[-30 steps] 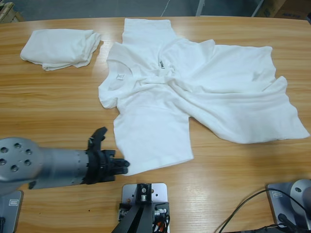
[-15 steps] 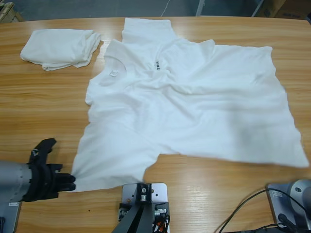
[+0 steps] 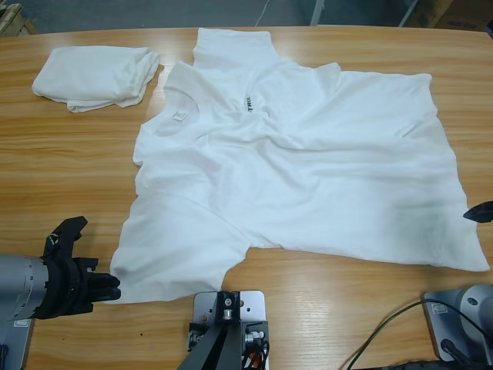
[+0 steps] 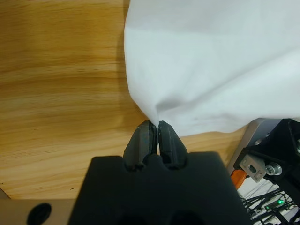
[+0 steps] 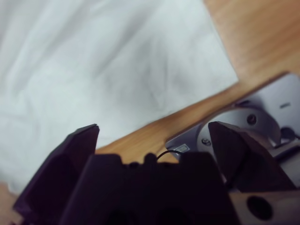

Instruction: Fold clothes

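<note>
Across the middle of the table [image 3: 69,166] lies the large shirt [image 3: 308,177], spread nearly flat, collar [image 3: 179,117] toward the far left, small black lettering [image 3: 248,102] beside it, hem toward the right edge. At the near left, the left gripper [image 3: 114,284] pinches the corner of a sleeve [image 3: 173,258], jaws pressed together on a thin tuft of cloth, seen close in the left wrist view [image 4: 155,127]. At the right edge, only a black tip of the right gripper [image 3: 479,210] shows, just beside the hem; in its wrist view [image 5: 154,136] jaws stand wide apart, holding nothing, above the near right corner of the cloth. Likely risks from here: the slim pinch on the sleeve could slip under a hard pull, dropping the corner; a one-sided tug could drag the whole shirt leftward and bunch it again, since the right side is not yet held; creases running across the chest could get folded in if not smoothed. Also possible: the right gripper closing on table instead of cloth, given how flat the hem lies. At the far left sits a second shirt [image 3: 96,75], folded compactly, well apart from the sleeve but near the collar, so a fold toward the far left could crowd it. Near the right corner trails a black cable [image 3: 385,331], clear of the cloth.
</note>
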